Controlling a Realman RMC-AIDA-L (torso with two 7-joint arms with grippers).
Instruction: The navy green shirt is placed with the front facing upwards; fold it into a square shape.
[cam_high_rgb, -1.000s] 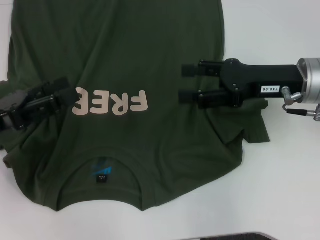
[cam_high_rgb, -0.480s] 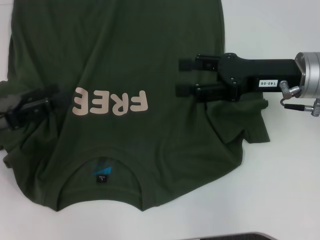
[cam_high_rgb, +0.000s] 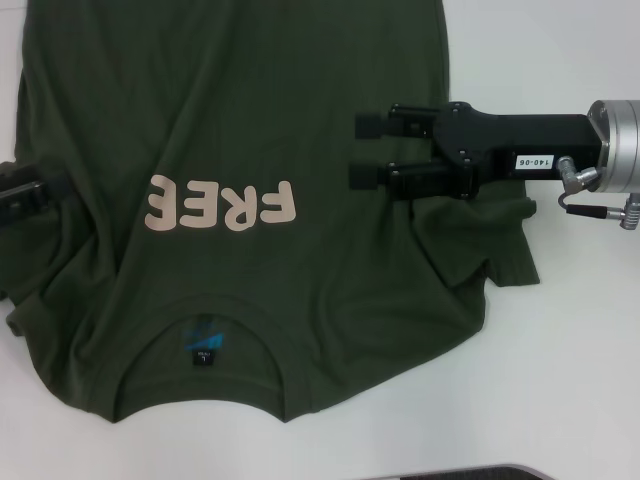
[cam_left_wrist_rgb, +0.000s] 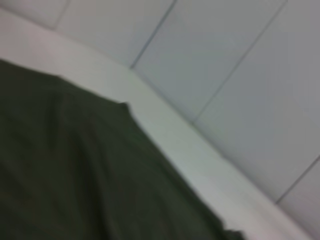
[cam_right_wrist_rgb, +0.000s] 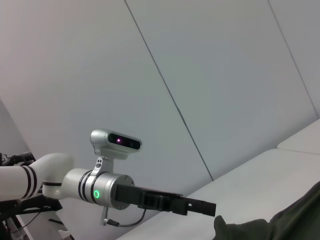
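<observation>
The navy green shirt (cam_high_rgb: 250, 110) lies front up on the white table (cam_high_rgb: 560, 350). Its pale "FREE" letters (cam_high_rgb: 220, 205) run across the chest, and the collar with its label (cam_high_rgb: 204, 345) is at the near edge. My right gripper (cam_high_rgb: 362, 152) hovers over the shirt's right side, open, with nothing between its fingers (cam_high_rgb: 372, 125). The right sleeve (cam_high_rgb: 495, 245) lies rumpled under that arm. At the left edge of the head view my left gripper (cam_high_rgb: 30, 192) only partly shows, beside the bunched left sleeve (cam_high_rgb: 40, 270). The left wrist view holds shirt cloth (cam_left_wrist_rgb: 75, 175) and the table edge.
A dark object (cam_high_rgb: 460, 472) peeks in at the near edge of the table. In the right wrist view the left arm (cam_right_wrist_rgb: 100, 192) reaches over the table before a pale panelled wall (cam_right_wrist_rgb: 225, 75). Bare table lies to the right of the shirt.
My left gripper has drawn back to the left off the shirt, leaving the left sleeve lying bunched. The right gripper has shifted slightly away from the collar and stays open.
</observation>
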